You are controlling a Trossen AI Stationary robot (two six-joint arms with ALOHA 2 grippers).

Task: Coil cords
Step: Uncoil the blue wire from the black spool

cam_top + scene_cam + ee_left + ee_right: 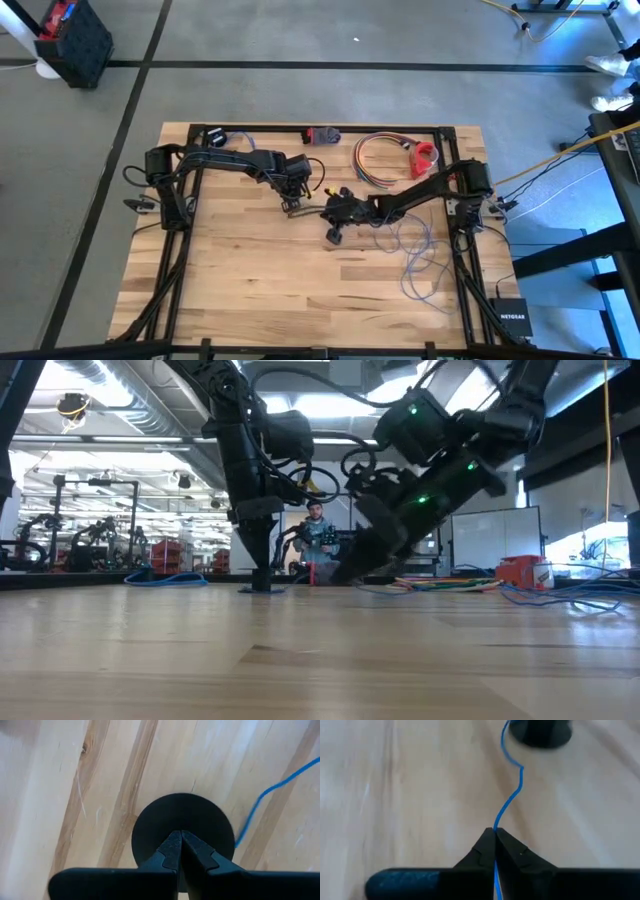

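Observation:
A thin blue-lilac cord [415, 262] lies in loose squiggles on the wooden table's right half. It runs to a black round disc [182, 817] near the table's middle. My left gripper [181, 837] stands shut over the disc, pointing steeply down. A little to the right and nearer, my right gripper [495, 834] is shut on the cord a short way from the disc [540, 732]. In the low view the left gripper [258, 575] stands upright and the right gripper [345, 572] slants down beside it. My left gripper presses its shut fingertips [172, 845] down on the disc's flat top [165, 820], coming from above. The disc lies flat on the table. My right gripper pinches the cord [496, 826] between its two fingers, which slant down from the table's right and lie along it. From the fingertips the cord runs wavy along the table to the disc.
A bundle of coloured coiled cords [375, 160] and a red object [425, 158] lie at the far right of the table. A small dark item [322, 135] sits at the far edge. Beyond the table a person [316, 535] shows in the low view.

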